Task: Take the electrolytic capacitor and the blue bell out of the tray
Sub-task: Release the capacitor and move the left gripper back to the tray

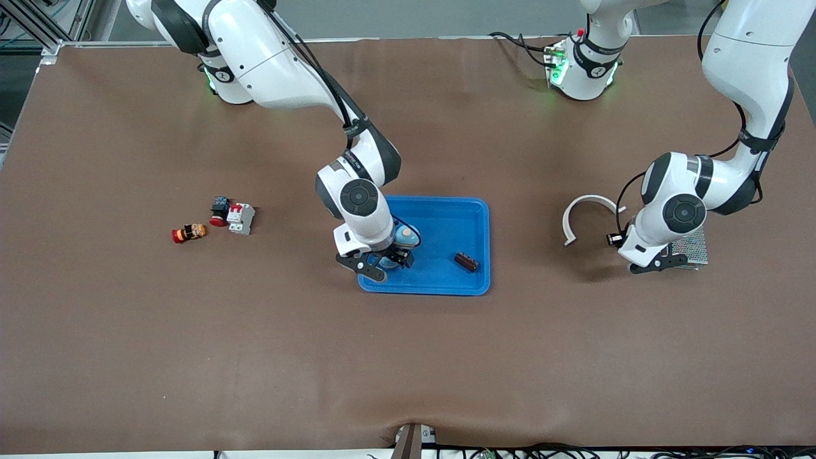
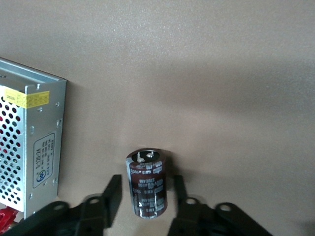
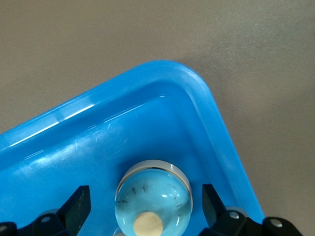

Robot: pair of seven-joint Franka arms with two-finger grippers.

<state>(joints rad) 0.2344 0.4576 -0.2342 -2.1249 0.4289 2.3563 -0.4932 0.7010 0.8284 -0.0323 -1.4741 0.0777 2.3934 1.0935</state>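
Right gripper [image 1: 382, 262] straddles bell [image 3: 153, 199] in tray [image 1: 475, 210] (fingers apart); left gripper [image 2: 142, 199] spread around capacitor [image 2: 146, 183].

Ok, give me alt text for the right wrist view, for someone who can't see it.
The right gripper hangs open over a corner of the blue tray, its fingers on either side of a light blue bell sitting inside. Brown table surrounds the tray.

Even overhead light, soft shadows beneath both arms, glare on the blue tray [image 3: 197, 93].
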